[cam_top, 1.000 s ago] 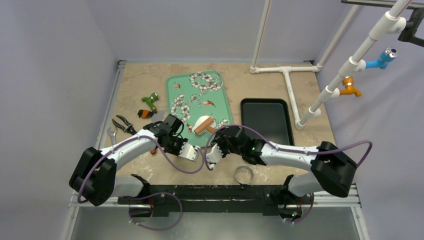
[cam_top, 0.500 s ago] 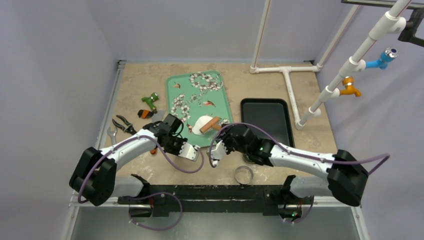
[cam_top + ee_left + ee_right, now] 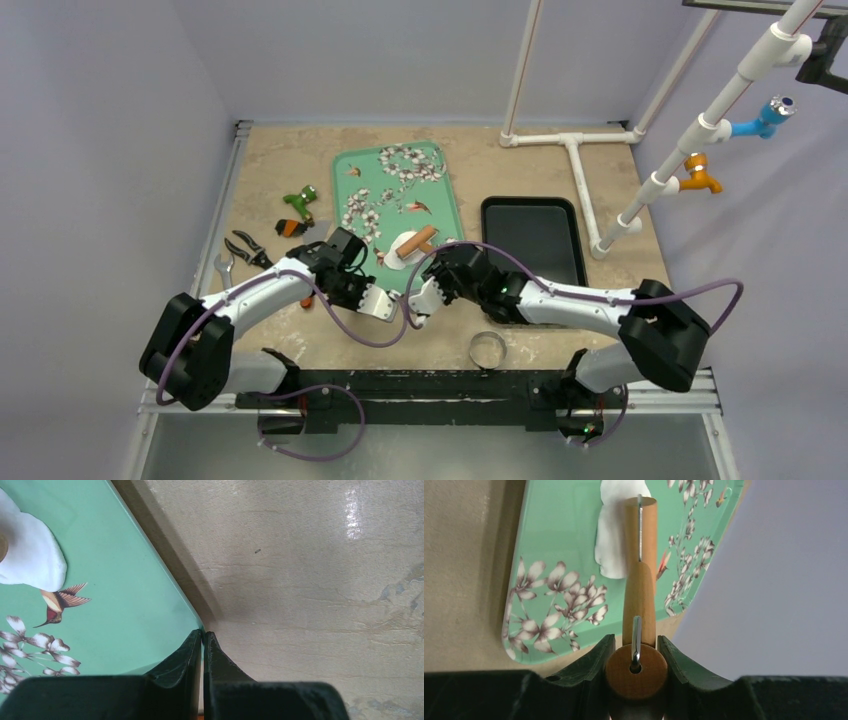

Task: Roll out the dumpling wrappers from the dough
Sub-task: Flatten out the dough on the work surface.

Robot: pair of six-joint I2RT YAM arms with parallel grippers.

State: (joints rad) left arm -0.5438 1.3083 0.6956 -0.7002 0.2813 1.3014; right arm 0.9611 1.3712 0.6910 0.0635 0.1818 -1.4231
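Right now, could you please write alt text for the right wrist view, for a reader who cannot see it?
The right gripper is shut on the handle of a wooden roller, which reaches forward over a flattened piece of white dough on a green floral tray. The beige table shows on the left, and a plain lilac wall fills the right.

Pale lavender walls [image 3: 100,100] enclose a beige stone-look table [image 3: 290,160] bearing white pipes [image 3: 585,190].

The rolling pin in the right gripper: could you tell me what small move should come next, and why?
Probably roll the rolling pin sideways across the dough: the right gripper grips its handle, and it covers only one side of the lump.
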